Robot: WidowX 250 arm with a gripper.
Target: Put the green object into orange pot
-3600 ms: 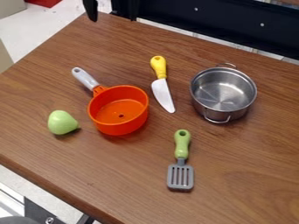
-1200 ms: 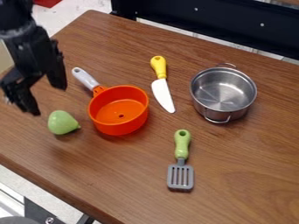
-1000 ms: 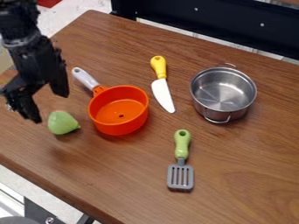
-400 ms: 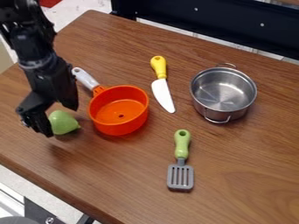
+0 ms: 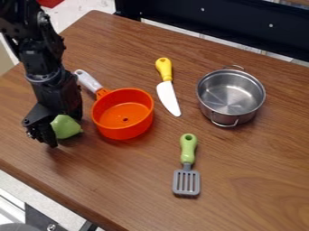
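The pincer [image 5: 66,131] is seen low at the left part of the desk [image 5: 133,180], and it is pointed downward. Its two fingers are held apart, one at the near left side and one at the far right side of the green object [image 5: 66,127]. By these fingers and the black arm [image 5: 42,63] above, this object (it has the shape of a pear) is partly covered. It is placed on the desk, between the fingers, with its narrow end turned to the right. Whether it is touched by the fingers cannot be told.

Just to the right of the pincer, the orange pot [image 5: 122,113] is set upright, with its opening up and a small dark spot in its bottom. Its grey handle [image 5: 89,81] is directed back and to the left, so that the end is seen close beside the arm.

Farther to the right of the pincer and more to the back, a knife [image 5: 168,97] is laid flat, with its yellow grip away from the viewer. Well apart, to the right of the knife, a metal pot [image 5: 231,97] is stood upright (two small wire handles are seen on it). To the right of the pincer and nearer to the viewer, a slotted spatula [image 5: 186,182] with a green grip is laid.
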